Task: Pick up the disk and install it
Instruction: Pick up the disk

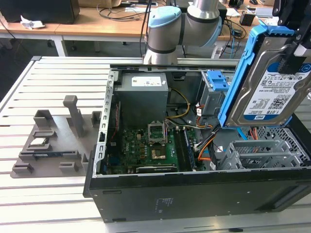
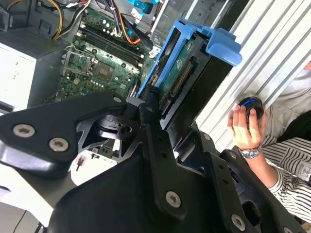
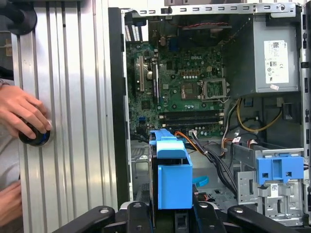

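The disk (image 1: 269, 92), silver-grey with a white-and-blue label and a bright blue frame, hangs tilted on edge above the exterior view's right end of the open computer case (image 1: 194, 194). My gripper (image 1: 290, 53) comes down from the top right and is shut on the disk, one black finger lying across its labelled face. In the second wrist view the disk (image 2: 182, 73) shows its green circuit side between the black fingers of the gripper (image 2: 167, 121). The first wrist view looks down the blue frame of the disk (image 3: 172, 179), held in the gripper (image 3: 172, 213) over the case floor.
A blue-topped grey drive cage (image 1: 216, 92) (image 3: 272, 184) stands inside the case beside the motherboard (image 1: 150, 145) and power supply (image 1: 143, 97). A grey fixture plate (image 1: 48, 145) with a small chip (image 1: 39, 142) lies on the table. A person's hand (image 2: 245, 128) (image 3: 22, 111) rests on a round black knob.
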Motion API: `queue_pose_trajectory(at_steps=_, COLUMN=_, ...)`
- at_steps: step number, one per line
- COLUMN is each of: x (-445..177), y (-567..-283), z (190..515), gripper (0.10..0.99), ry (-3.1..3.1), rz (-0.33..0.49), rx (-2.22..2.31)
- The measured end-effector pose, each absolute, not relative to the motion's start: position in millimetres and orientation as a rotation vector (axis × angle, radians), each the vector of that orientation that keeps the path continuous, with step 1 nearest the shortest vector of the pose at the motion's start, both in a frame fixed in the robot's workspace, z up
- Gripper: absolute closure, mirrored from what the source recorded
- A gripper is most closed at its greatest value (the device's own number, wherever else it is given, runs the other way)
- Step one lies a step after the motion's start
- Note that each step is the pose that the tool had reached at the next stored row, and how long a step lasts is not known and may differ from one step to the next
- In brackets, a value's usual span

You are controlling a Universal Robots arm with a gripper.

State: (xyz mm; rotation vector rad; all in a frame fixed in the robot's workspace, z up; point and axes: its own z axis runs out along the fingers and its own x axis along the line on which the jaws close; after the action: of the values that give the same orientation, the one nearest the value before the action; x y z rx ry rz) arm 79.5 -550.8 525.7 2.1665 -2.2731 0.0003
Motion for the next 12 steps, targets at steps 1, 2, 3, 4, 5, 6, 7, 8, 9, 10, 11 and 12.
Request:
queue_pose_trajectory(at_steps=1, x=79, y=-553, z=526, gripper=0.725, ry=-2.273, rz=0.001, rx=2.166)
queue_pose_trajectory(at_steps=2, x=79, y=-555, z=526, gripper=0.725, ry=-2.273, rz=0.001, rx=2.166)
queue_pose_trajectory(at_steps=3, x=79, y=-557, z=526, gripper=0.725, ry=-2.273, rz=0.001, rx=2.166)
queue_pose_trajectory(at_steps=4, x=79, y=-558, z=526, gripper=0.725, ry=-2.273, rz=0.001, rx=2.166)
queue_pose_trajectory(at_steps=5, x=80, y=-560, z=526, gripper=0.725, ry=-2.273, rz=0.001, rx=2.166)
queue_pose_trajectory(at_steps=6, x=79, y=-561, z=526, gripper=0.725, ry=-2.272, rz=0.002, rx=2.166)
queue_pose_trajectory(at_steps=7, x=79, y=-562, z=526, gripper=0.725, ry=-2.272, rz=0.002, rx=2.166)
queue_pose_trajectory(at_steps=8, x=79, y=-562, z=526, gripper=0.725, ry=-2.272, rz=0.002, rx=2.166)
queue_pose_trajectory(at_steps=9, x=80, y=-563, z=526, gripper=0.725, ry=-2.272, rz=0.002, rx=2.166)
queue_pose_trajectory(at_steps=10, x=80, y=-563, z=526, gripper=0.725, ry=-2.272, rz=0.002, rx=2.166)
queue_pose_trajectory(at_steps=11, x=80, y=-563, z=526, gripper=0.725, ry=-2.272, rz=0.002, rx=2.166)
queue_pose_trajectory(at_steps=12, x=79, y=-563, z=526, gripper=0.725, ry=-2.272, rz=0.002, rx=2.166)
